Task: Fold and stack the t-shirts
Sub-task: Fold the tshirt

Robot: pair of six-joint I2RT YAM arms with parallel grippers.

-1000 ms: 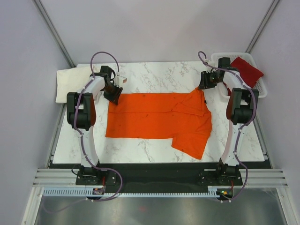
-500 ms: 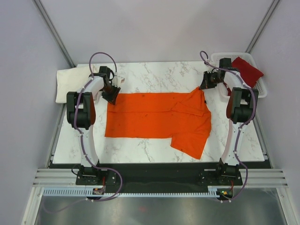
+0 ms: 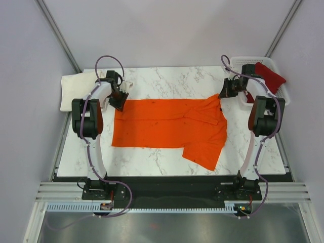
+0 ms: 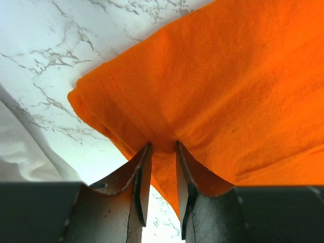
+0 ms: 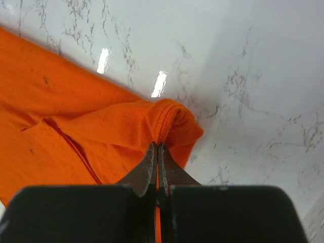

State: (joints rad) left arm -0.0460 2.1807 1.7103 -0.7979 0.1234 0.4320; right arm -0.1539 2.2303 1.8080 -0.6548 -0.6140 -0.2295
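The left end effector (image 4: 161, 157) is part open at, and the right end effector (image 5: 158, 153) clamps, the orange t-shirt (image 3: 167, 124) (far corners); lifting evenly should avoid skew.

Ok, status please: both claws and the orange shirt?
Left claw part open on orange t-shirt, far left corner. Right claw shut on far right corner. Shirt spread on table. Basket close beside right claw.

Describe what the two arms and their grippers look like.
The left arm and right arm are white links with black joints and bases, each trailing a looped lilac cable. The left gripper and right gripper have dark, tapering fingers.
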